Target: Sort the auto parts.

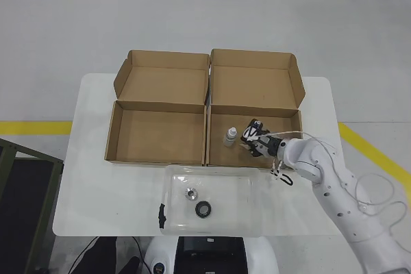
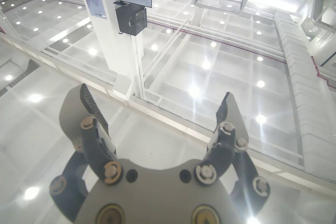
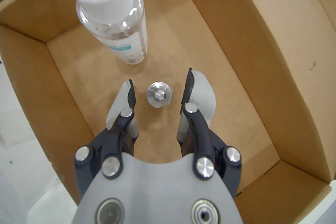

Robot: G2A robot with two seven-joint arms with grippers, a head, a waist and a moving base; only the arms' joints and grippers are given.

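We see the right gripper (image 3: pixel 159 78) partly open inside the cardboard box (image 3: pixel 236 25), with a round metal part (image 3: pixel 159 95) between its fingers, not gripped. The left gripper (image 2: pixel 155 89) is wide open and empty.

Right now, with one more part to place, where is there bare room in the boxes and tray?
The left box has a floor bare from wall to wall. The clear tray is free right of the black ring and small silver part. The right box is crowded: bottle, silver disc, and the open right gripper straddling the disc.
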